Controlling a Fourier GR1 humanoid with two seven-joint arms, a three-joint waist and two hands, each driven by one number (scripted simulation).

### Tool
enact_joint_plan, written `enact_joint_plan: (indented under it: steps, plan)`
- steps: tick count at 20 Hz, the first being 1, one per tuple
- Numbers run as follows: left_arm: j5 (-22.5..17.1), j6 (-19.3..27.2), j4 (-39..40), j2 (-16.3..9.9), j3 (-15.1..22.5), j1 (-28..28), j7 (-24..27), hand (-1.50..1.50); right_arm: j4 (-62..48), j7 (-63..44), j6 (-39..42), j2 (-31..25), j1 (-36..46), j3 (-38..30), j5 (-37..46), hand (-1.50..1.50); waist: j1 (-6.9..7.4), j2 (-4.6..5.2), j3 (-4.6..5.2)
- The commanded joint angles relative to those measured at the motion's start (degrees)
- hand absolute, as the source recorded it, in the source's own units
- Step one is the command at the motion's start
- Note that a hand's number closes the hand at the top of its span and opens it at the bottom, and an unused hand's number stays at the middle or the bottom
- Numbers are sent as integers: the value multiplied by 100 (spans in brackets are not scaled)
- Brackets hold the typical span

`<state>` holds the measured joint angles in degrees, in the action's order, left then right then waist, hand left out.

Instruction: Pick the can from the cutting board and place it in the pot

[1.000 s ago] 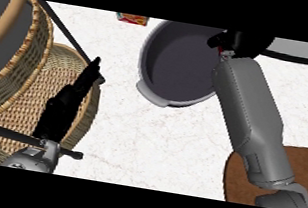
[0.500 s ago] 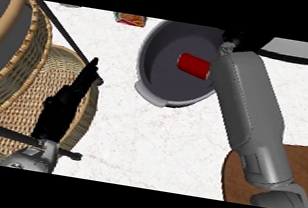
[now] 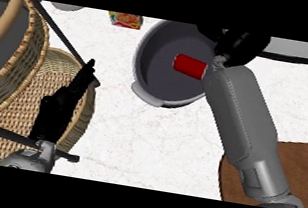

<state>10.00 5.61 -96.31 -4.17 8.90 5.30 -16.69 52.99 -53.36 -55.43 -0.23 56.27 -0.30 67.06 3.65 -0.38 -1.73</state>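
While the right hand [image 3: 237,44] hangs over the far rim of the pot [image 3: 149,60], its black fingers look relaxed and they hold nothing, though part of the hand is hard to read against the dark shapes behind it. Just to the left of this hand, inside the pot, lies the red can [image 3: 190,65], resting on the grey bottom and apart from the fingers. The grey right forearm crosses the near right part of the pot's rim and runs down toward the lower edge, where it passes over the brown cutting board [image 3: 303,170], which sits below and to the right of the hand. Far to the left of the right hand, the left hand [image 3: 63,107] shows with straight black fingers pointing up, resting over a woven basket [image 3: 13,119]. A bigger woven basket [image 3: 15,54] stands at the left edge. Beyond the pot, up and to the left of the right hand, a small colourful box [image 3: 126,20] lies on the white counter [image 3: 152,136].
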Motion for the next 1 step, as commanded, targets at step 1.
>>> enact_joint_plan:
  steps: [1]
  plan:
    - [-20, -96, 348, -898, -956, -335, 190, 0, 543, -439, -580, 21, -346, 630, -194, -150, -82, -25, 178]
